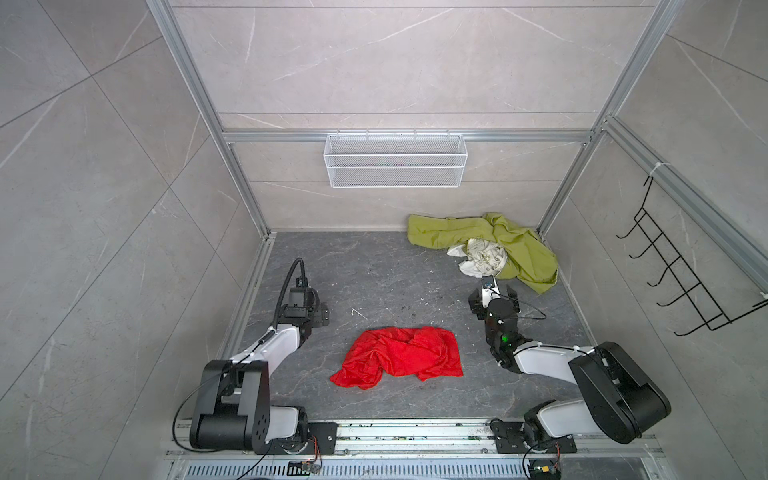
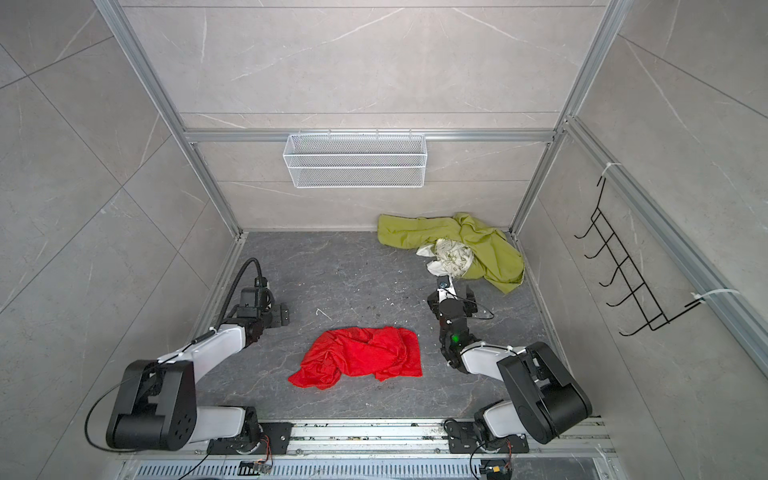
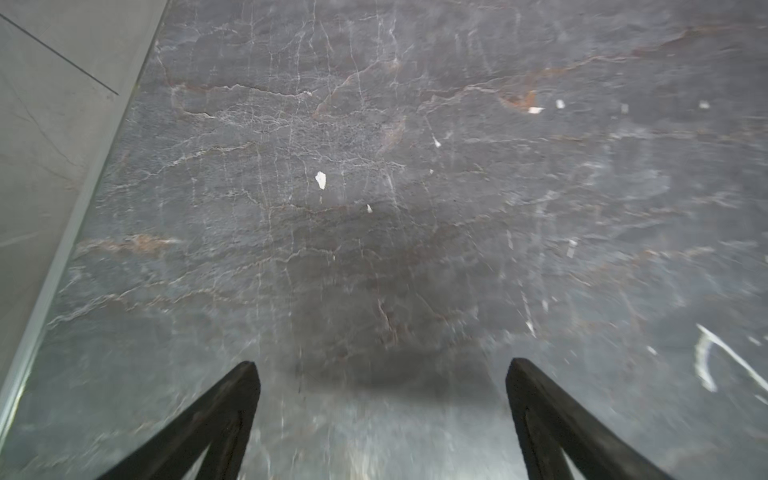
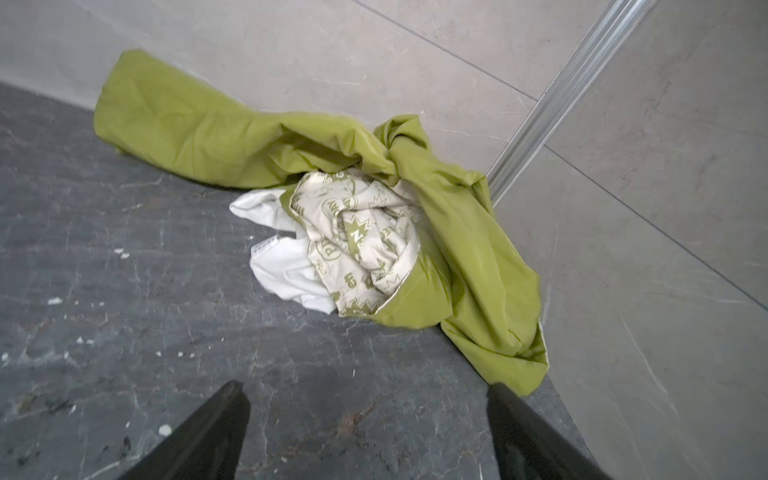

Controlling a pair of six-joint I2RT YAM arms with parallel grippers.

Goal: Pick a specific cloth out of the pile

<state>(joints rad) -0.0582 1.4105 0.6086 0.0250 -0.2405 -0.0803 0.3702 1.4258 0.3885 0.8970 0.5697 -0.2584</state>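
Note:
The red cloth (image 1: pixel 399 355) (image 2: pixel 361 355) lies crumpled by itself on the dark floor at the front middle, between my two arms and touched by neither. The pile (image 1: pixel 513 241) sits in the back right corner: an olive-green cloth (image 4: pixel 187 124) with a small white printed cloth (image 4: pixel 365 237) bunched on it. My right gripper (image 4: pixel 365 386) (image 1: pixel 492 297) is open just in front of the pile, with only bare floor between its fingers. My left gripper (image 3: pixel 380 365) (image 1: pixel 309 313) is open over bare floor near the left wall, holding nothing.
A white mesh basket (image 1: pixel 395 160) hangs on the back wall. A black wire hook rack (image 1: pixel 681 274) hangs on the right wall. Aluminium frame posts (image 4: pixel 552 95) stand in the corners. Small white specks (image 3: pixel 320 180) dot the floor.

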